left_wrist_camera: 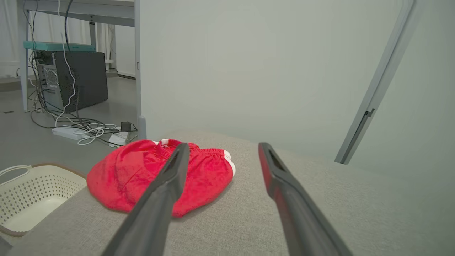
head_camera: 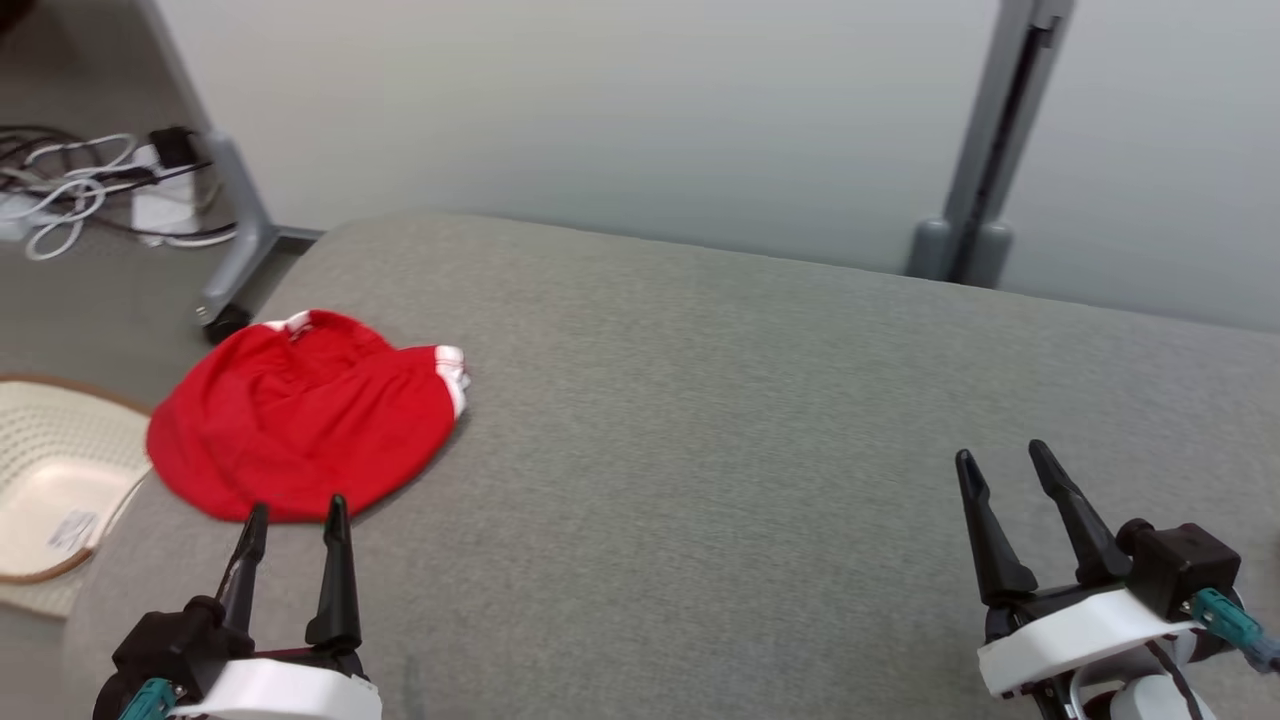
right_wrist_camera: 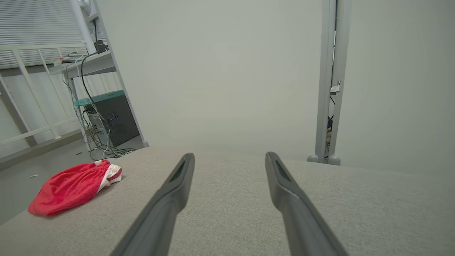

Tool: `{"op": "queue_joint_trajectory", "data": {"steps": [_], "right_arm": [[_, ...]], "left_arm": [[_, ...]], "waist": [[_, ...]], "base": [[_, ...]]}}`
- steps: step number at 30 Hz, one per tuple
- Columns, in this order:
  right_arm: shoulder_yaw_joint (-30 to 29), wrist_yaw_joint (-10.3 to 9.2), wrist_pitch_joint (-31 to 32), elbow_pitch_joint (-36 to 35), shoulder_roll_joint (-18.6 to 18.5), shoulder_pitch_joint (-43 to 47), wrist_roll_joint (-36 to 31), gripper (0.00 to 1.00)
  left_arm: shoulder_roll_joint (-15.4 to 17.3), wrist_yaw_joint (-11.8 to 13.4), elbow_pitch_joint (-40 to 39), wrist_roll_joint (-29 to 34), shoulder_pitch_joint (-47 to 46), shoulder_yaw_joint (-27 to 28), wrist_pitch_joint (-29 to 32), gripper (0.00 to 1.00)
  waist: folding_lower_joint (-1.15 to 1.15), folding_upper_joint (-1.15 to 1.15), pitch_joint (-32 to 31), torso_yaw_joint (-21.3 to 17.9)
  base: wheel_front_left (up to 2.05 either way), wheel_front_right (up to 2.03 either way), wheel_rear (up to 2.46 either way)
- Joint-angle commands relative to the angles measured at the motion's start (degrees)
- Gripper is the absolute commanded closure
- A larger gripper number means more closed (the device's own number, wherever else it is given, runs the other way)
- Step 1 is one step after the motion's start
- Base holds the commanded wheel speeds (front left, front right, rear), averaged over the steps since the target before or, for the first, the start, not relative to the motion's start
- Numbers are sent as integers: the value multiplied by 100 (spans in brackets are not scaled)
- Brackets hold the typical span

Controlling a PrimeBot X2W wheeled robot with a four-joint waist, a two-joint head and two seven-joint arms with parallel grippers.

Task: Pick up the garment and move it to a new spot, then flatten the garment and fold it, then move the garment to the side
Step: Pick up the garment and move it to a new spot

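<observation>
The garment [head_camera: 300,415] is red with white trim and lies crumpled near the left end of the grey cushion [head_camera: 750,450]. My left gripper [head_camera: 297,510] stands open just short of the garment's near edge, nothing between its fingers. In the left wrist view the garment [left_wrist_camera: 142,177] lies ahead and left of the open left gripper [left_wrist_camera: 222,147]. My right gripper [head_camera: 1005,455] is open over bare cushion at the lower right, far from the garment. The right wrist view has the garment [right_wrist_camera: 71,186] far off to the left of the right gripper [right_wrist_camera: 229,156].
A cream perforated basket [head_camera: 45,480] sits on the floor by the cushion's left end. Cables and a power strip [head_camera: 90,195] lie on the floor beyond it, near a grey stand's leg [head_camera: 240,240]. A grey post [head_camera: 985,150] rises behind the cushion against a pale wall.
</observation>
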Motion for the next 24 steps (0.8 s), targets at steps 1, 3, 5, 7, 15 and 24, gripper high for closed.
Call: {"op": "queue_joint_trajectory", "data": {"steps": [1,3,5,7,15,24], "right_arm": [[19,1,-26,23,-18,-41,44,0],[81,1,-26,31,-5,-58,57,0],[136,1,-27,42,8,-80,74,0],[181,1,-27,56,10,-101,89,0],[327,1,-27,151,-9,-146,117,0],[455,1,-27,192,-7,-204,185,0]], "left_arm": [[21,49,-7,50,30,51,1,0],[20,77,-9,52,61,89,1,0],[20,84,-12,61,39,115,1,0],[19,73,-15,59,24,118,1,0],[19,106,35,30,-13,83,1,0],[195,103,25,75,-186,96,147,0]], "waist": [[0,0,2,312],[0,0,-4,465],[0,0,6,606],[0,0,25,722],[0,0,52,922],[0,0,60,707]], "base": [[0,0,0],[0,0,0],[0,0,0],[0,0,0],[0,0,0],[0,0,0]]}}
